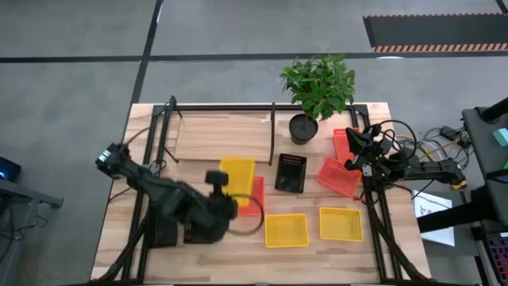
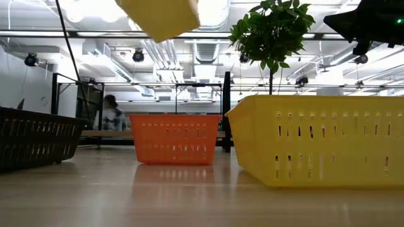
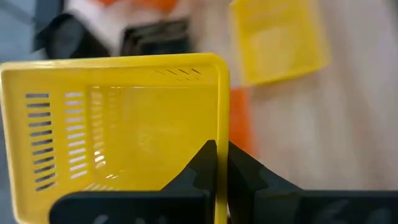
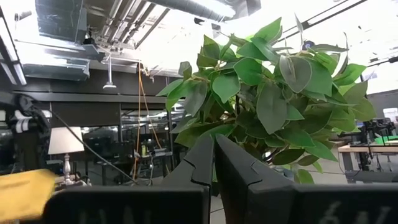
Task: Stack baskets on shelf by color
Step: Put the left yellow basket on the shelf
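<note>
The left hand (image 3: 216, 163) was clamped tight on the side wall of a yellow plastic mesh basket (image 1: 236, 172), which it held lifted off the slatted wooden table (image 1: 143, 151). From above, this basket lay open side up, its long axis running roughly from the table's near edge towards the far edge, just in front of the pale wooden shelf board framed in black rods (image 1: 224, 137). At table level its underside showed tilted high above the surface.

A red-orange mesh basket (image 1: 252, 195) lay on the table partly under and beside the lifted one. Two more yellow mesh baskets (image 1: 286, 229) (image 1: 341, 223) sat side by side near the front edge, long axes across the table. A black mesh basket (image 1: 290, 172) stood in the middle, long axis front to back. Two further red-orange baskets (image 1: 339, 176) (image 1: 343, 143) lay at the right, the nearer one skewed.

The right hand (image 4: 214, 158) hung over the right side of the table, fingers pressed together with nothing between them, facing the leafy potted plant (image 1: 317, 86).

The table was light, pale wood. Beyond it lay a grey floor, and the room showed ceiling ducts and bright lights; a person (image 2: 112, 115) stood far back.
</note>
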